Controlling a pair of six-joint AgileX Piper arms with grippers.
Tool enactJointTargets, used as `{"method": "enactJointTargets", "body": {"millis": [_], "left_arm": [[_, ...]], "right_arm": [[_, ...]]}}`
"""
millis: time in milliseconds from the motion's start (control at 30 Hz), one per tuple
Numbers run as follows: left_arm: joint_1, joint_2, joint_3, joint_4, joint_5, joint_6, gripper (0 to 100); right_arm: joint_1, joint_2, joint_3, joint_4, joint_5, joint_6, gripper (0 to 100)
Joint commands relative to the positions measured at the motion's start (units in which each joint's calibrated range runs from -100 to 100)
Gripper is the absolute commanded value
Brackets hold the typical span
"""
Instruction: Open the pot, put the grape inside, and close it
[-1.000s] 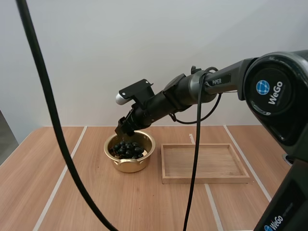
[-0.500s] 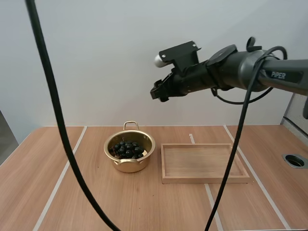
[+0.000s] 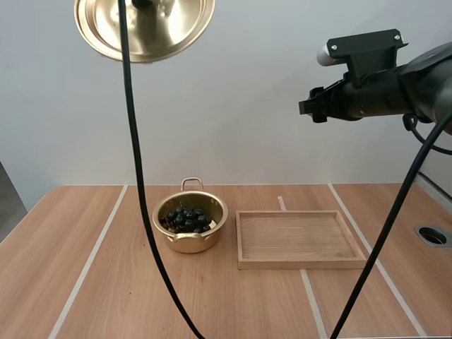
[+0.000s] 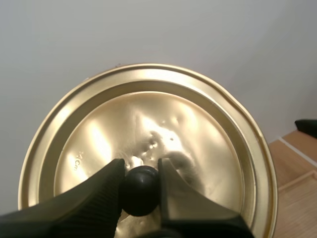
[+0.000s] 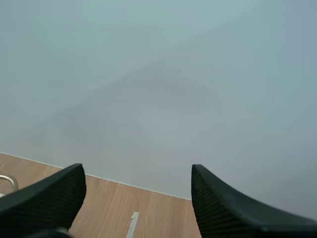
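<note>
Over the bench, high view: the brass pot [image 3: 191, 221] stands uncovered on the bench [image 3: 106, 282], just beside the wooden tray [image 3: 302, 264], with the bunch of grapes [image 3: 186, 218] inside it.
Lid, high view: the pot lid [image 3: 169, 25] hangs tilted, high above the pot and a little to its left, well apart from it.
Right arm, high view: the right arm [image 3: 381, 92] is raised high on the tray's side, clear of the pot.
Left wrist view: the left jaws pinch the lid's black knob [image 4: 140, 190] between two ribbed left fingers [image 4: 94, 198], and the lid's golden top faces the camera.
Right wrist view: the right jaws stand wide apart and hold nothing. A pot handle [image 5: 6, 182] shows near one of the right fingers [image 5: 49, 198].
Step in hand: closing the pot, I judge, since the fruit is already in.
Doing it well: level the lid first and centre it over the rim. Lower it straight and slowly, and let go of the knob only once the lid's edge sits all round.
Risk: a tilted lid may catch the rim or nudge the light pot across the bench.
</note>
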Motion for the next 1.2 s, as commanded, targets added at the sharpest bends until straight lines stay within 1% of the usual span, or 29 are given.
{"method": "enactJointTargets", "body": {"millis": [0, 100, 333, 467, 600, 967, 1000, 1033, 1100, 1167], "left_arm": [[-0.15, 0.5, 7.0, -0.6, -6.3, 0.4, 0], [-0.15, 0.5, 14.9, -0.7, -12.7, 0.5, 0], [-0.15, 0.8, 30.3, -1.3, -31.1, 0.5, 0], [-0.15, 3.0, 36.5, -1.3, -35.5, 0.6, 0], [-0.15, 6.8, 39.1, -1.3, -38.8, 0.6, 0], [-0.15, 16.5, 39.6, -3.0, -38.5, 0.5, 0], [-0.15, 17.4, 39.6, -3.0, -38.5, 0.5, 0], [-0.15, 18.0, 39.6, -3.0, -38.5, 0.5, 0], [-0.15, 19.3, 39.6, -3.2, -38.5, 0.5, 0], [-0.15, 20.7, 39.6, -3.6, -39.1, 0.5, 0]], "right_arm": [[-0.9, -1.7, -0.4, -0.2, 3.6, 2.5, 100], [-0.9, -2.0, -0.4, -0.2, 4.9, 5.3, 100], [-0.9, -2.0, -0.4, -0.2, 9.6, 8.0, 100], [-0.9, -2.0, -0.4, -0.2, 11.9, 8.8, 100], [-0.9, -2.0, -0.4, -0.2, 11.9, 9.2, 100], [-0.9, -2.0, -0.4, -0.2, 11.9, 9.2, 100], [-0.9, -2.0, -0.4, -0.2, 11.9, 9.2, 97], [-0.9, -2.0, -0.4, -0.2, 11.9, 9.2, 85], [-0.9, -2.0, -0.4, -0.2, 11.9, 9.2, 58], [-0.9, -2.0, -0.4, 0.3, 11.9, 9.2, 21]]}}
